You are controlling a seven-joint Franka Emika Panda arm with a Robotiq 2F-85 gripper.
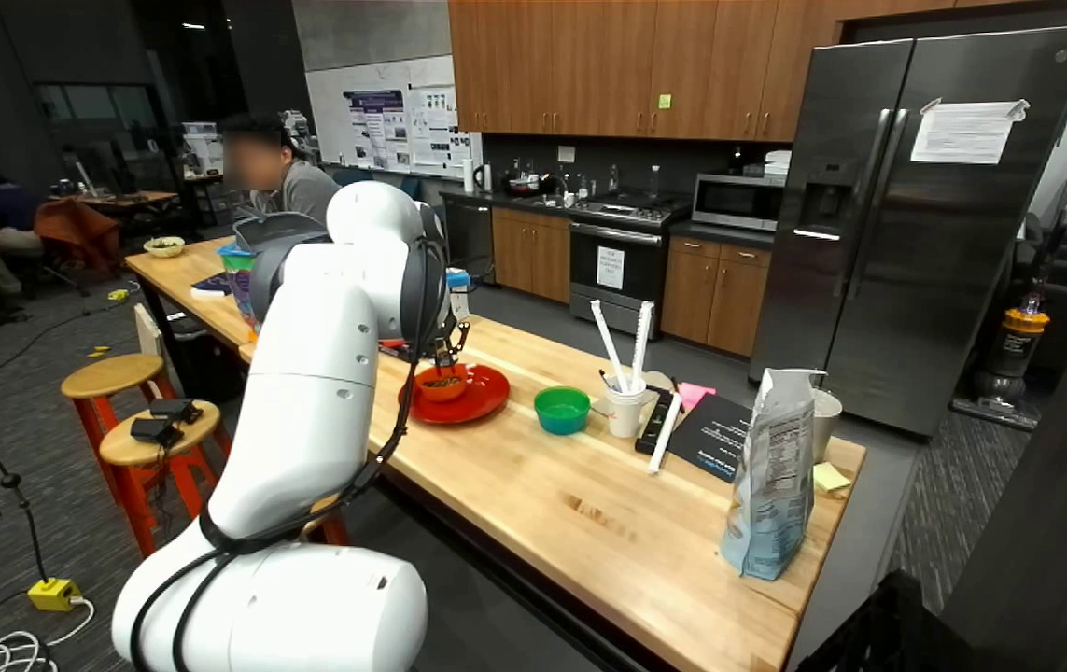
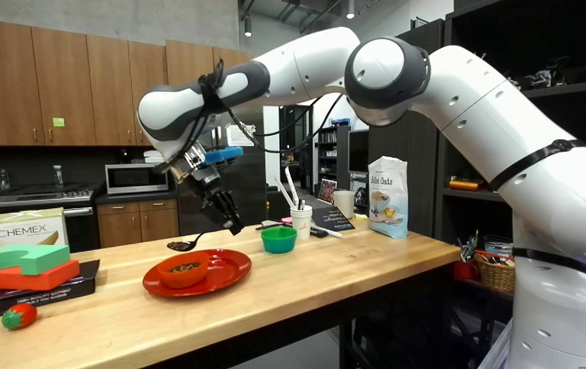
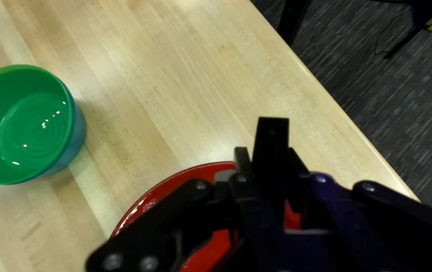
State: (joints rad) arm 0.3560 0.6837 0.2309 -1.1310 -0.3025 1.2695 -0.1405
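Got a dark spoon (image 2: pixel 190 245) pinched tight in the claw (image 2: pixel 234 225), loaded with brown bits (image 2: pixel 177 246) and hovering near the orange bowl (image 2: pixel 182 279) on the red plate (image 2: pixel 227 271). Can see more bits in that bowl, plus a green bowl (image 2: pixel 279 243) further along the desk (image 2: pixel 349 251).

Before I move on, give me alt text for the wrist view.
Closed black jaws partly hide a red plate on a wooden table. At left, cut off by the frame, sits a green bowl; dark carpet shows at right.
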